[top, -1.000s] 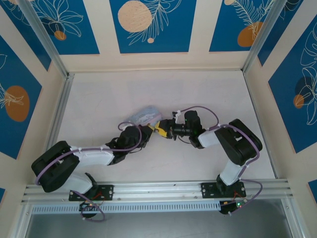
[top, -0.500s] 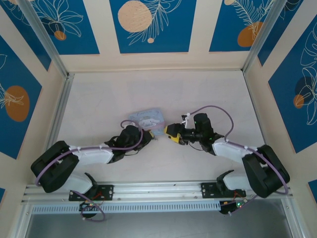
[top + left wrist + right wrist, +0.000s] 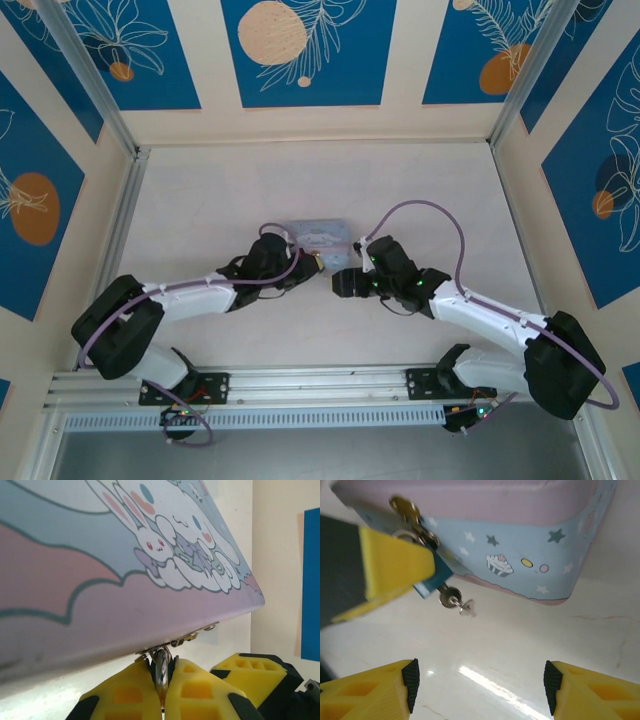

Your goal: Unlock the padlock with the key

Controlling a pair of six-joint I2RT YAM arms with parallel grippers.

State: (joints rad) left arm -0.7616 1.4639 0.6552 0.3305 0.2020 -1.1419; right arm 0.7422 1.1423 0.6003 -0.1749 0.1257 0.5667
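The padlock (image 3: 161, 672), small and silvery, hangs from the clasp on the front of the pastel-blue tin (image 3: 318, 237). My left gripper (image 3: 161, 669) is shut on it, just under the tin's edge. In the right wrist view the padlock (image 3: 434, 580) pokes out beside the left arm's yellow finger (image 3: 395, 565). The key (image 3: 449, 598) sticks out of the padlock's lower end, with a small ring and a second key dangling. My right gripper (image 3: 480, 690) is open, below and apart from the key, with nothing between its fingers.
The tin (image 3: 520, 535) lies on the white table (image 3: 420, 190) mid-field, between both arms. A gold hasp (image 3: 405, 507) sits above the padlock. The right gripper (image 3: 338, 281) is close to the left gripper (image 3: 312, 262). Walls enclose the table on three sides.
The right gripper has drawn back a little from the left gripper and its arm has stretched out low. The tin has turned and moved right; the left arm followed, still gripping.
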